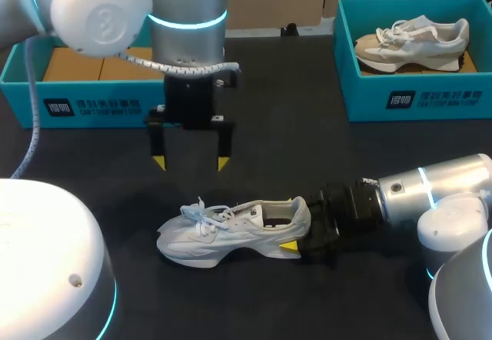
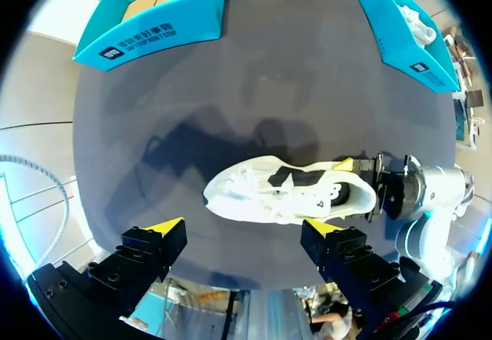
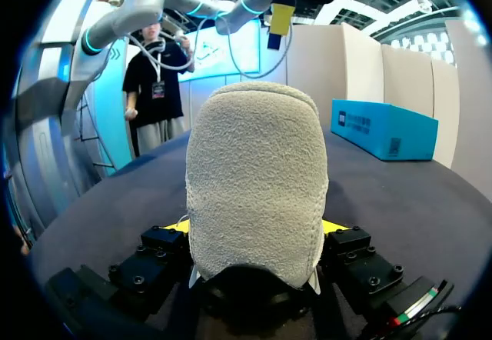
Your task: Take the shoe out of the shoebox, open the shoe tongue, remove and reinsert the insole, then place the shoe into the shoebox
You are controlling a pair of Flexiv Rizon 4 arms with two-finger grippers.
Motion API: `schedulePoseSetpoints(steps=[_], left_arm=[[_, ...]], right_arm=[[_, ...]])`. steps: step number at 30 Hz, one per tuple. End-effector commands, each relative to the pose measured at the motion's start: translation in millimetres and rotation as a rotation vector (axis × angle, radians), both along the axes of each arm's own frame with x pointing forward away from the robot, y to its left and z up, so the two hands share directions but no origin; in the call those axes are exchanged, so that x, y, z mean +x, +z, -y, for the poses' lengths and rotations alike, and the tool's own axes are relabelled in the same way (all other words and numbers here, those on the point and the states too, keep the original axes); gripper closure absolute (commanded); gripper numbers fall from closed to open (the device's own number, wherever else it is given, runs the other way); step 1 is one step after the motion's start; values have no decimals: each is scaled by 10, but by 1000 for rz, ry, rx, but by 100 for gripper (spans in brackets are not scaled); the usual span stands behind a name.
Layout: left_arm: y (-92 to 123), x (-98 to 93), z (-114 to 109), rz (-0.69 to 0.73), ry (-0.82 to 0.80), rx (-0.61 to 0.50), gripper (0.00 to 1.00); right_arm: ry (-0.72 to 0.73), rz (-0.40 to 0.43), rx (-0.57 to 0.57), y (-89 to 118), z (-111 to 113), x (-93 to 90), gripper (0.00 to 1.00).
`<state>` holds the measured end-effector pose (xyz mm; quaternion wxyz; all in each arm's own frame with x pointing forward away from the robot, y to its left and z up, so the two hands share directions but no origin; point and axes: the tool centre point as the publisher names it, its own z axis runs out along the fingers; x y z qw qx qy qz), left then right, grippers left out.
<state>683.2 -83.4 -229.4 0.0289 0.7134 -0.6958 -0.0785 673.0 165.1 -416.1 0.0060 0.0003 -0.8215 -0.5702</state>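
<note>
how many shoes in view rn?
2. White shoe on the table, heel in the right end effector; second shoe in the right shoebox. Left shoebox partly hidden.

My left arm [image 1: 188, 17] comes in from my left side and turns straight down at the wrist. My left gripper [image 1: 191, 163] hangs upright above the surface [image 1: 292, 140], its two yellow-tipped fingers spread wide with nothing between them. My right arm [image 1: 438, 190] reaches in from my right, lying low and nearly level, its wrist close over the surface. My right gripper [image 1: 298, 236] points sideways, its fingers pressed against both sides of the heel of the shoe [image 1: 231, 232], one yellow tip showing on the near side. The left gripper hovers apart from the right one, beyond and above the shoe.
</note>
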Motion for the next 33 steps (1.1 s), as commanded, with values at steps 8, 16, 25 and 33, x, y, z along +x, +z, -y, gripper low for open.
schedulePoseSetpoints(steps=[8, 16, 25, 33], left_arm=[[-318, 48, 526, -86, -48, 57, 0], [-493, -83, 694, -64, -47, 96, 0], [-795, -199, 825, -66, -33, 148, 0], [-945, -211, 990, -51, 0, 175, 0]], right_arm=[[0, 0, -4, -17, 3, -3, 100], [0, 0, -4, -17, 3, -3, 100], [0, 0, -4, -17, 3, -3, 100], [0, 0, -4, -17, 3, -3, 100]])
